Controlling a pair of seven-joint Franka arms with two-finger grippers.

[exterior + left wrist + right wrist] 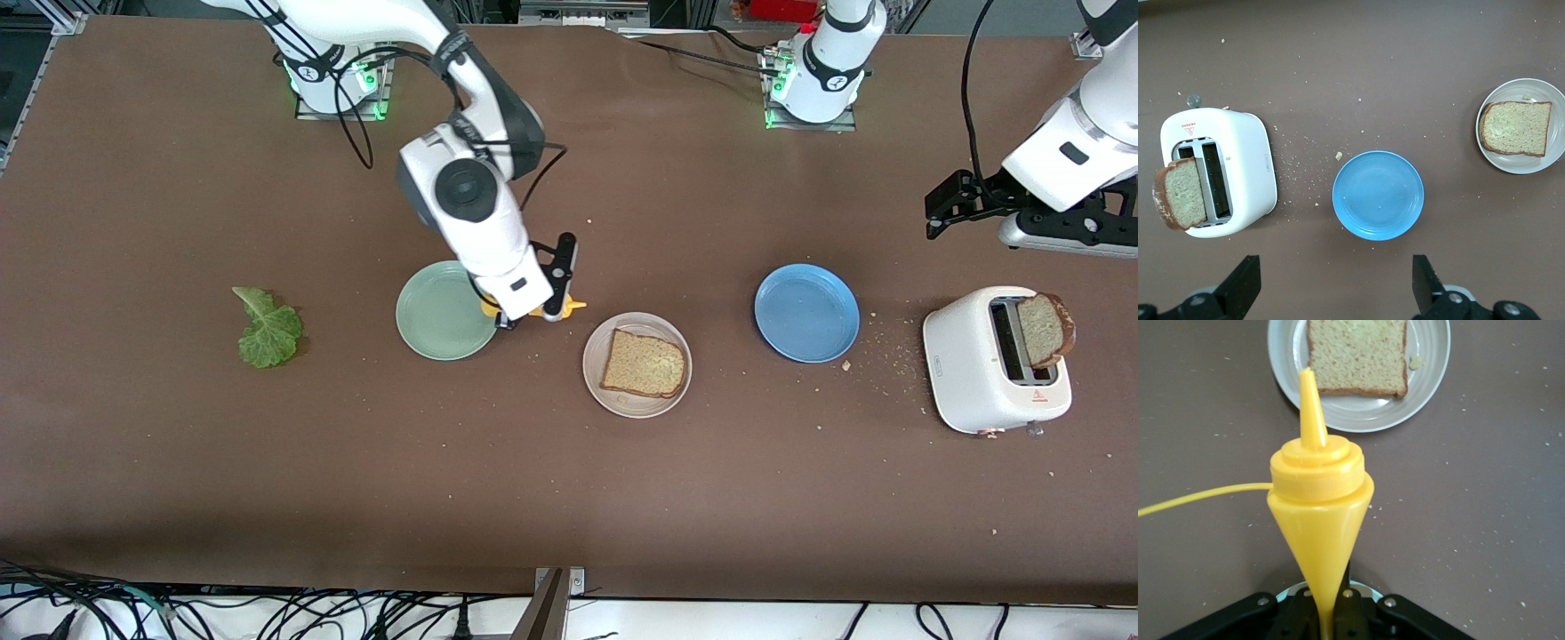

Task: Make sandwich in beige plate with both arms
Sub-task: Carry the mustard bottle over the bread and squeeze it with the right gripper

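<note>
We see the right arm [462,178] reach down from its base to the middle of the bench [178,462], wrist bent low. The right gripper [533,313] sits at the mint green plate's [440,311] three o'clock edge, its jaws clamped on a yellow squeeze bottle [1319,513] whose nozzle points toward the beige plate [637,364]. That plate lies near the bench's centre with one bread slice [644,364] on it.

The left arm [1080,142] waits, folded up at its own end of the bench. The left gripper [1335,287] hangs over the bench near the toaster [994,360], jaws spread wide and holding nothing. A second bread slice [1045,330] stands up out of the toaster. The blue plate [806,312] lies at the beige plate's two o'clock. The lettuce leaf [266,329] lies at the mint green plate's nine o'clock, toward the right arm's end.
</note>
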